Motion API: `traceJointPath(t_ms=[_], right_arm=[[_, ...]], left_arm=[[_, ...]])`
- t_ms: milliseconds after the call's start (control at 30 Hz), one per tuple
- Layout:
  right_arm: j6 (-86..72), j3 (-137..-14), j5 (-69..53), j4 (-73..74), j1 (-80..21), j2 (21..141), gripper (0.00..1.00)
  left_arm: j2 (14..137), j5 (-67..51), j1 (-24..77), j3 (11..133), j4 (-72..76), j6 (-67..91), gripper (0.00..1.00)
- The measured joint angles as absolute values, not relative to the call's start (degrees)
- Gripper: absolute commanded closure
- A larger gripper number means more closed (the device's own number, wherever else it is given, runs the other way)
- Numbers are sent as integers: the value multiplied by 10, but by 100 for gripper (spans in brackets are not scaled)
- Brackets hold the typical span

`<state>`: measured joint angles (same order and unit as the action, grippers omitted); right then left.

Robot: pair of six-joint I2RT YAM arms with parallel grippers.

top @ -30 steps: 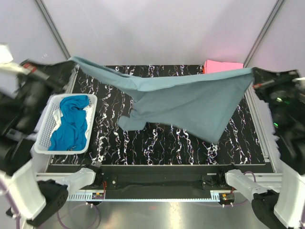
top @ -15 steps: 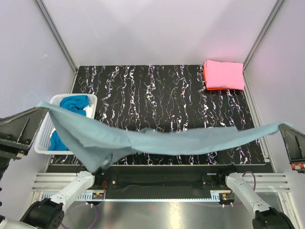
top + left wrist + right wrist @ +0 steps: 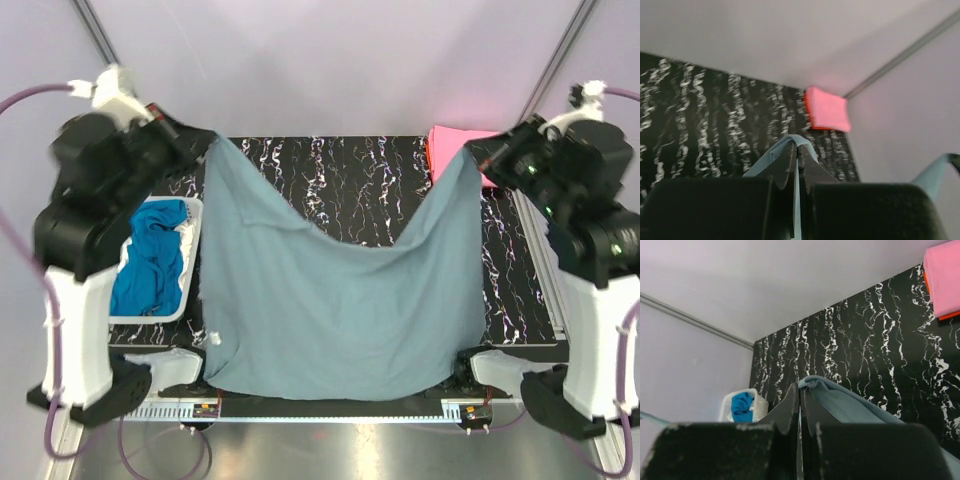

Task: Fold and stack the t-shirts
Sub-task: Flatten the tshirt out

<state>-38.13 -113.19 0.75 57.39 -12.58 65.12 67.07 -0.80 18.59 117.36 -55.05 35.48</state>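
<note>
A dusty grey-blue t-shirt (image 3: 335, 300) hangs spread between both grippers, its lower edge reaching the table's near edge. My left gripper (image 3: 207, 140) is shut on its upper left corner (image 3: 797, 141). My right gripper (image 3: 470, 153) is shut on its upper right corner (image 3: 812, 383). A folded pink shirt (image 3: 455, 143) lies on an orange-red one at the far right corner, also in the left wrist view (image 3: 826, 108) and the right wrist view (image 3: 944, 277). A bright blue shirt (image 3: 148, 262) lies crumpled in the basket.
A white mesh basket (image 3: 192, 215) stands at the table's left edge, partly behind the left arm; it also shows in the right wrist view (image 3: 756, 400). The black marbled table (image 3: 350, 180) shows behind the hanging shirt. Grey walls and frame posts enclose the back and sides.
Both arms have moved down and inward. The grey-blue shirt, stretched nearly flat before, now hangs open like a curtain over the table's near half.
</note>
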Motion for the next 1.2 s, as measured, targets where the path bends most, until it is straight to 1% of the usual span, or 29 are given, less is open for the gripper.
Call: traceJointPath(t_ms=[100,200,267,367,467,633,800,933,1033,1200], right_arm=[[-354,-1141,12,566,-126,691,100],[-328,-1207,21,581,-126,712,100],[-315,-1268,26,588,-126,717,100],[-309,-1339,25,601,-126,701,100],[-313,-1378,23,620,-126,662,100],[-344,-1389,22,648,-126,552,100],[-374,-1381,10,666,-126,466,100],[-387,-1406,8,706,-126,453,100],[-391,-1434,8,736,-126,460,100],[-388,-1425,34,726,-133,463,100]], left_arm=[[729,31,186,1195,-570,339,100],[730,53,186,1221,-566,336,100],[708,57,186,1239,-542,342,100],[639,47,186,1244,-483,360,100],[567,34,186,1244,-438,374,100],[460,16,184,1252,-380,380,100],[417,-27,179,1250,-357,408,100],[418,-63,163,1253,-366,435,100],[433,-80,150,1278,-391,440,100],[463,-80,149,1311,-395,416,100]])
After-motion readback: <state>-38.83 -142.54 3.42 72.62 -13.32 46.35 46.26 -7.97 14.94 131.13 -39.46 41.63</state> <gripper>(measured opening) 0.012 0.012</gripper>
